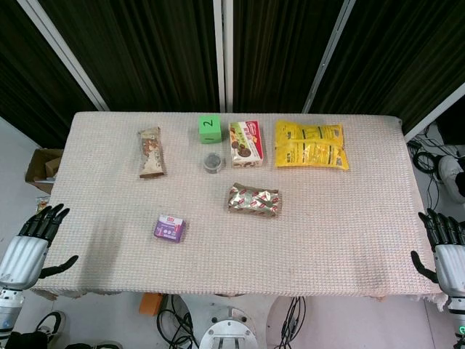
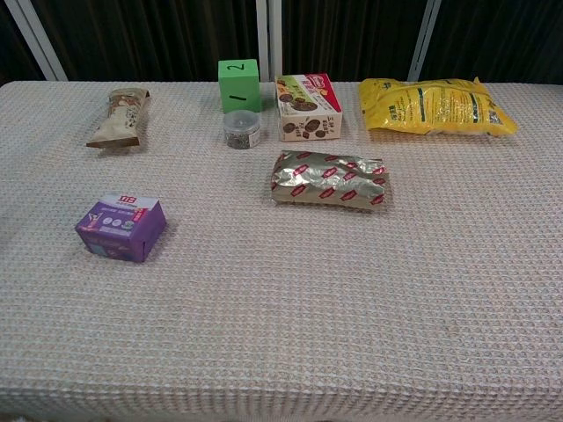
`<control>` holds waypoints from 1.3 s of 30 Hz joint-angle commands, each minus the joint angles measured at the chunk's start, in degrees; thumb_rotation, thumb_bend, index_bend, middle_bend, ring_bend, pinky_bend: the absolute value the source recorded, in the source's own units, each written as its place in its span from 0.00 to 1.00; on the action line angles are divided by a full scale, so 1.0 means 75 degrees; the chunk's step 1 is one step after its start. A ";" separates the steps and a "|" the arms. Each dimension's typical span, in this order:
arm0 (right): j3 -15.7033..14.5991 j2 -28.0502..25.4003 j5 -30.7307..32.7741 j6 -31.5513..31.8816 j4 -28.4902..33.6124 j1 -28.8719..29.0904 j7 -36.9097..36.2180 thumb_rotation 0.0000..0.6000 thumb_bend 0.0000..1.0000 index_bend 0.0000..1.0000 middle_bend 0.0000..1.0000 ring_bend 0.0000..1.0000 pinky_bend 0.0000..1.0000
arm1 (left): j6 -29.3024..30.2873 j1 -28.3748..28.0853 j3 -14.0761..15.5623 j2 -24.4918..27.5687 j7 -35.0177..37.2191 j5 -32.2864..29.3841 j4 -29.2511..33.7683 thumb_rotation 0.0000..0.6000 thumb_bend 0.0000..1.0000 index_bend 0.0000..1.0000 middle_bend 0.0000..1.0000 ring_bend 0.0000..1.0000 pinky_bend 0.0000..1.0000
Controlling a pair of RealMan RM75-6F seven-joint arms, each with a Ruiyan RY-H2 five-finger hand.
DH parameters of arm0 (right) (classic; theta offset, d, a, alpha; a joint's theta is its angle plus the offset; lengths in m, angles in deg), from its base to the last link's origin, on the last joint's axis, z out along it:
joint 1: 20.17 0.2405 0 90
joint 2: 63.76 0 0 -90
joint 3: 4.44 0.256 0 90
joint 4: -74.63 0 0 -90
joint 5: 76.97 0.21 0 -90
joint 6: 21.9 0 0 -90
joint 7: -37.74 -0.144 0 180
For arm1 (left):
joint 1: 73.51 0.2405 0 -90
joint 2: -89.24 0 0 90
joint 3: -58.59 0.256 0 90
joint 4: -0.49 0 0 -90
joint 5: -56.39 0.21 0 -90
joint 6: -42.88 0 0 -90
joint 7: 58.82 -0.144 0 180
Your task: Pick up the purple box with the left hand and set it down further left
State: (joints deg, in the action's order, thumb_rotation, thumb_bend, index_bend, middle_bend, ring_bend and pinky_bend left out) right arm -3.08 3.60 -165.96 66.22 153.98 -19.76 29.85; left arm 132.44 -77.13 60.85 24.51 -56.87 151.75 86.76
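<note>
The purple box [image 1: 169, 228] [image 2: 121, 227] lies flat on the beige tablecloth [image 1: 327, 233], near the front left part of the table. My left hand [image 1: 33, 240] hangs off the table's left edge, fingers spread and empty, well to the left of the box. At the far right edge my right hand [image 1: 443, 247] is also off the table with fingers apart, holding nothing. Neither hand shows in the chest view.
Behind the box lie a snack bar wrapper [image 1: 151, 153] [image 2: 119, 115], a green cube marked 2 [image 1: 210, 128], a small grey tin [image 1: 213, 161], a biscuit box [image 1: 246, 143], a yellow bag [image 1: 310, 145] and a shiny foil pack [image 1: 253, 199].
</note>
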 commanded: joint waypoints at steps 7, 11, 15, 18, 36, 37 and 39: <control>-0.0003 -0.0006 0.0000 -0.0011 -0.0041 0.0001 -0.0032 1.00 0.28 0.00 0.00 0.00 0.00 | -0.0027 -0.0006 0.0003 0.0002 0.0001 -0.0014 0.0017 0.83 0.17 0.03 0.05 0.04 0.16; 0.0019 -0.0044 -0.0025 0.0077 -0.0012 -0.0017 -0.0082 1.00 0.28 0.00 0.00 0.00 0.00 | -0.0046 -0.0052 -0.0006 0.0015 -0.0048 0.0045 0.0077 0.83 0.17 0.03 0.05 0.04 0.16; 0.0029 -0.0085 -0.0047 0.0097 0.0053 -0.0009 -0.0047 1.00 0.28 0.00 0.00 0.00 0.00 | -0.0191 -0.0180 0.0001 0.0063 -0.0190 0.0155 0.0200 0.83 0.17 0.03 0.05 0.04 0.16; 0.0026 -0.0103 -0.0055 0.0066 0.0110 0.0011 0.0036 1.00 0.28 0.00 0.00 0.00 0.00 | -0.0424 -0.0390 -0.0023 0.0119 -0.0292 0.0269 0.0377 0.82 0.17 0.03 0.05 0.04 0.16; 0.0050 -0.0286 0.0022 0.0115 0.0203 -0.0039 0.0161 1.00 0.28 0.00 0.00 0.00 0.00 | -0.3484 -0.2759 -0.0311 -0.1196 0.0426 0.0301 0.0075 0.85 0.17 0.03 0.05 0.04 0.16; 0.0068 -0.0323 0.0030 0.0150 0.0235 -0.0050 0.0154 1.00 0.28 0.00 0.00 0.00 0.00 | -0.3572 -0.2844 -0.0302 -0.1343 0.0529 0.0285 -0.0077 0.85 0.17 0.03 0.05 0.04 0.16; 0.0080 -0.0361 0.0049 0.0161 0.0268 -0.0060 0.0155 1.00 0.28 0.00 0.00 0.00 0.00 | -0.3652 -0.2949 -0.0275 -0.1529 0.0686 0.0287 -0.0276 0.85 0.17 0.03 0.06 0.04 0.16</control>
State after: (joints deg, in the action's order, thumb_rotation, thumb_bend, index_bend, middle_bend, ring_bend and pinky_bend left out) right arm -2.52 0.92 -165.63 67.40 155.96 -20.18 31.02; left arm 106.12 -98.11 58.63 14.41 -52.99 154.10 86.08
